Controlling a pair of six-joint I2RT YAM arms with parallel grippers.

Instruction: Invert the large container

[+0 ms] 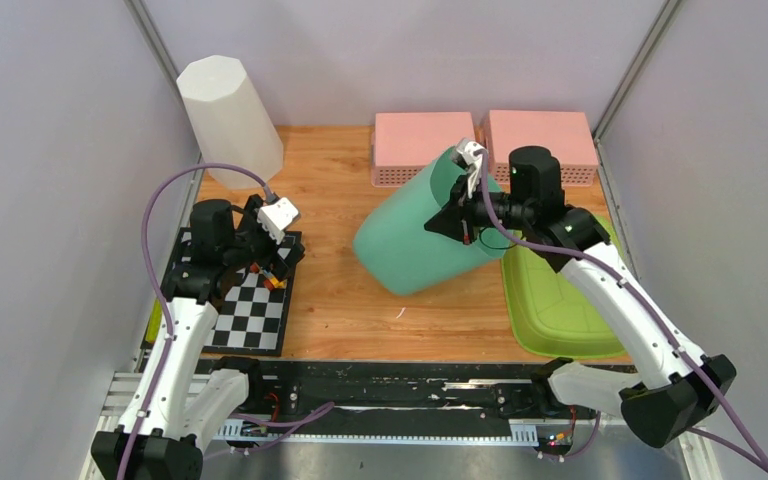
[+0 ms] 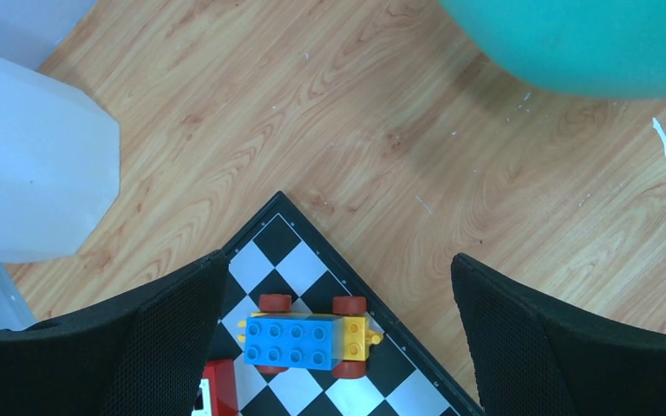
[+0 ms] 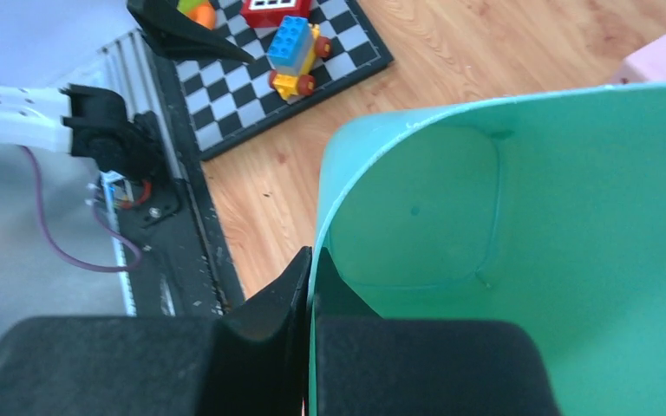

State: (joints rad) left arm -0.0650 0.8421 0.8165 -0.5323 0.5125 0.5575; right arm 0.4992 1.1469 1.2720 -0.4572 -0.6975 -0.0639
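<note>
The large teal container (image 1: 420, 232) lies tilted on its side in the middle of the wooden table, its closed base toward the near left and its mouth toward the right. My right gripper (image 1: 457, 222) is shut on the container's rim, one finger inside and one outside; in the right wrist view the thin teal wall (image 3: 520, 251) runs between the pinched fingers (image 3: 310, 286). My left gripper (image 1: 272, 258) is open and empty above the checkerboard, well left of the container. In the left wrist view only an edge of the container (image 2: 572, 43) shows at the top.
A checkerboard mat (image 1: 250, 300) holds a blue and yellow brick car (image 2: 308, 338) and a red block (image 2: 217, 390). A white upside-down container (image 1: 228, 118) stands back left. Two pink boxes (image 1: 425, 145) sit at the back. A green tray (image 1: 560, 300) lies right.
</note>
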